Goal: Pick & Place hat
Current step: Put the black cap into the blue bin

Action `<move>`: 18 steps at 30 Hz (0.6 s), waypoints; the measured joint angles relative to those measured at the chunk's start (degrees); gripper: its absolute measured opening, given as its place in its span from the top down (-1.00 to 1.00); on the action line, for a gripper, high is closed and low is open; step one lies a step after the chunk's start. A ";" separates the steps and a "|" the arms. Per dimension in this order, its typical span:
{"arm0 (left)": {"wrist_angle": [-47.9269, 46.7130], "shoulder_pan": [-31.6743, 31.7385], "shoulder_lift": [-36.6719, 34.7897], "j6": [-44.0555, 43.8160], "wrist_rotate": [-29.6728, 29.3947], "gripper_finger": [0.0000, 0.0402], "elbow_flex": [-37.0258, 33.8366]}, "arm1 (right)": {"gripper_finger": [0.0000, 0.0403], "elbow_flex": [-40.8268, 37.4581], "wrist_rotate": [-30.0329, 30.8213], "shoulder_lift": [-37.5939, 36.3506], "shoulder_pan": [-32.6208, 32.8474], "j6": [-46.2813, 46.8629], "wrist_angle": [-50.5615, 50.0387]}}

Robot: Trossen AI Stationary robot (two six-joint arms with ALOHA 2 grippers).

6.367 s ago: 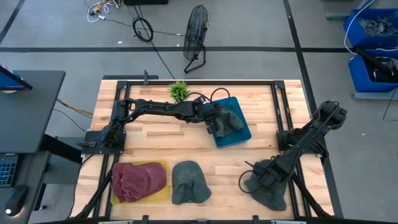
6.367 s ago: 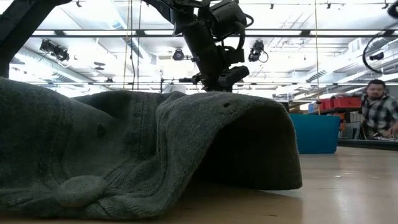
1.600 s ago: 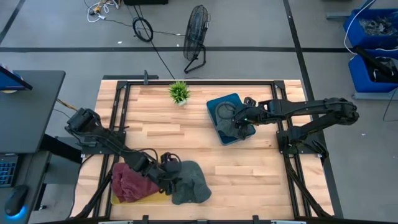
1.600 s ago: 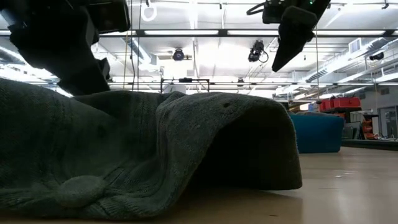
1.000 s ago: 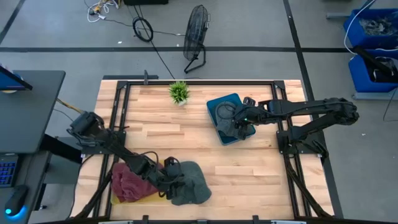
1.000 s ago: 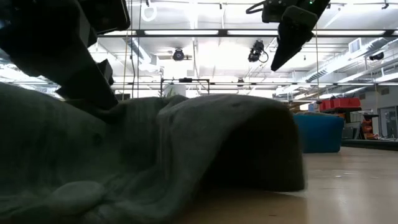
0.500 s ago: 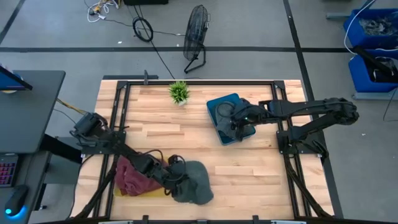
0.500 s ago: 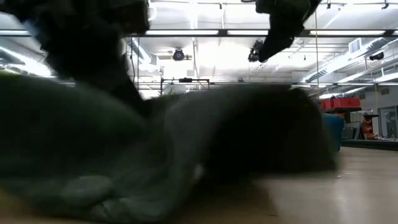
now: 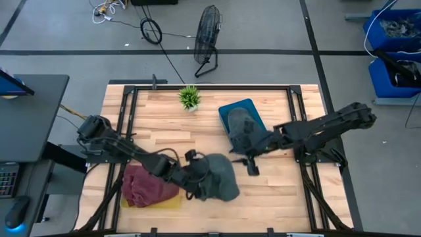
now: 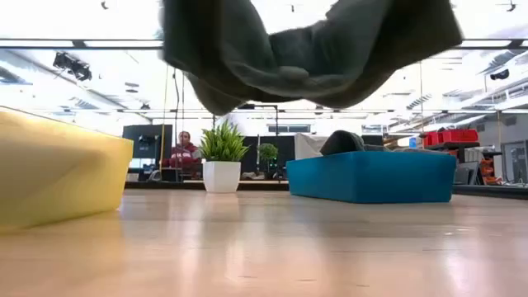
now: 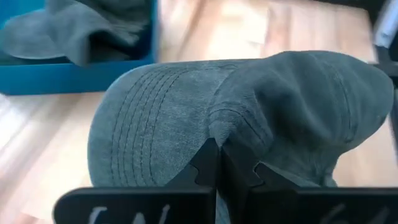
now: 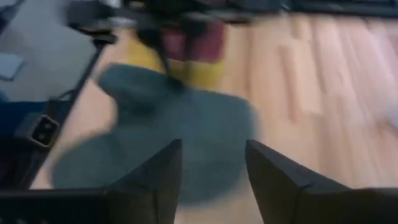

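We judge the job about midway. Two grey hats (image 9: pixel 241 125) already lie in the blue bin (image 9: pixel 255 110) near the far right part of the bench (image 9: pixel 276 191). A red hat (image 9: pixel 141 183) rests on a yellow tray (image 9: pixel 172 201) at the near left corner, untouched as far as we can tell.

The hat in hand (image 9: pixel 220 176) is off the bench: the low view shows it hanging clear of the wood, sagging from above. In the high view it sits over the near middle of the bench, between tray and bin.

Left gripper (image 9: pixel 195 179): fingers (image 11: pixel 209 167) pinched closed on the hat's fabric, seen plainly in the left wrist view.

Right gripper (image 9: pixel 251 164): over the bench just near-side of the bin, fingers (image 12: pixel 273 168) spread apart, holding nothing.

Orientation: we judge the long axis runs roughly far to near across the bench, crown bulging toward the near edge, the gripped spot midway along the left side. The brim is the end toward the far side.

Left to do, in our view: carry it across to the bin and let go.
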 joint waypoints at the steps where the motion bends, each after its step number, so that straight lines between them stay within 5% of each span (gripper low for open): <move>1: 0.03 0.87 0.04 0.03 -0.08 0.93 0.19 | 0.11 0.00 0.15 1.06 1.07 -0.61 1.80; 10: 2.99 7.49 0.04 2.00 -2.06 0.95 0.39 | 0.11 0.02 13.64 13.38 5.91 -9.67 8.27; 15: 2.65 8.45 0.04 4.26 -2.33 0.94 0.39 | 0.11 0.02 26.55 17.56 5.69 -9.36 8.34; 18: 2.23 8.43 0.04 3.19 -2.33 0.95 0.39 | 0.11 0.00 27.54 17.80 6.02 -12.30 8.97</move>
